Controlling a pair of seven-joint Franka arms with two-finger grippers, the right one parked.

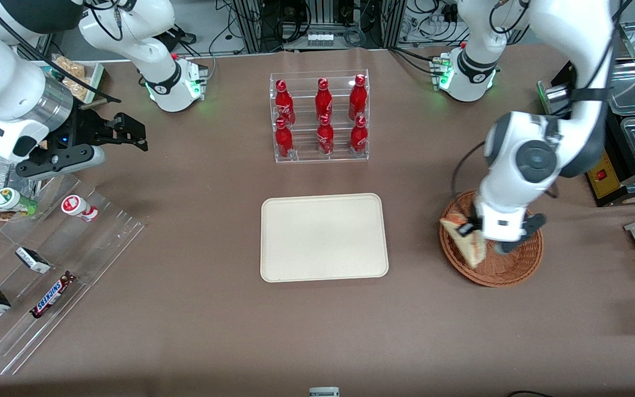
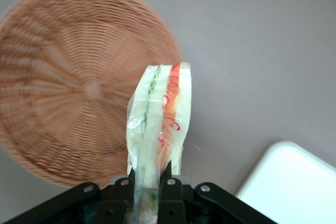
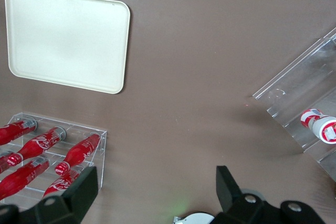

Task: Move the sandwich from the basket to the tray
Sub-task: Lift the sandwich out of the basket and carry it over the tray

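A clear rack (image 1: pixel 319 117) of six red cola bottles (image 1: pixel 323 99) stands near the table's (image 1: pixel 196 331) edge farthest from the front camera, with a Snickers bar (image 1: pixel 52 294) toward the parked arm's end.

With the sandwich (image 2: pixel 160 124) pinched in its jaws, the gripper (image 1: pixel 474 229) has only bare table (image 1: pixel 414 220) between basket (image 1: pixel 510 270) and tray (image 1: pixel 323 237).

Tray (image 1: pixel 324 237) lies mid-frame, bottle rack (image 1: pixel 320 116) at upper centre; toward the working arm's end, the gripper (image 1: pixel 479 230) holds the sandwich (image 1: pixel 471 246) over the basket (image 1: pixel 510 270) edge.
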